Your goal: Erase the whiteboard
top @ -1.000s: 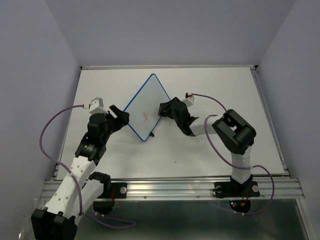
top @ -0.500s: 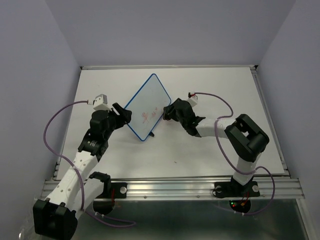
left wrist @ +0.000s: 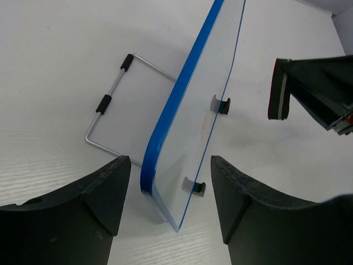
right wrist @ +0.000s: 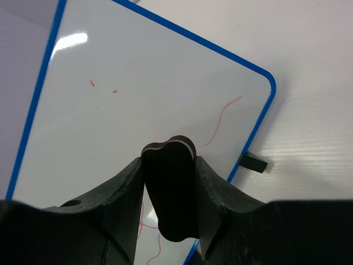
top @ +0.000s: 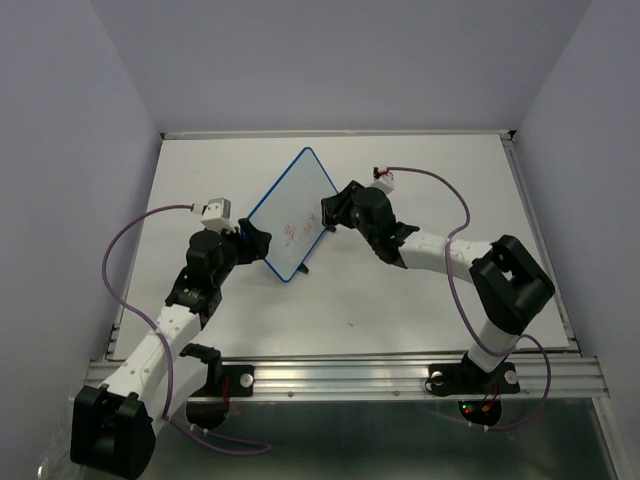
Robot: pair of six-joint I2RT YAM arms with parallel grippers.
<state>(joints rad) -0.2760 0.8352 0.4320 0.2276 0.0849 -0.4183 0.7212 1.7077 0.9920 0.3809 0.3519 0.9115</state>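
Note:
The whiteboard [top: 290, 215] stands tilted on a wire stand [left wrist: 110, 99], blue-rimmed, with faint red scribbles [right wrist: 220, 118] on its face. My left gripper [top: 254, 243] is open at the board's lower left corner. In the left wrist view its jaws straddle the blue edge [left wrist: 182, 99], with a gap on both sides of my left gripper [left wrist: 171, 179]. My right gripper [top: 329, 212] is shut on a black eraser [right wrist: 170, 190], which is held clear of the board face [right wrist: 138, 94] near its right edge. One of the board's small black feet also shows beyond the board.
The board's small black feet [left wrist: 222, 105] rest on the white tabletop [top: 430, 300]. Purple cables [top: 130, 235] loop from both wrists. A raised rail [top: 540, 240] borders the table on the right, and lilac walls close in the sides and back.
My left gripper slid forward to the board's lower corner and its jaws narrowed around the edge. The right arm's elbow swung out to the right while the eraser rose clear of the board face.

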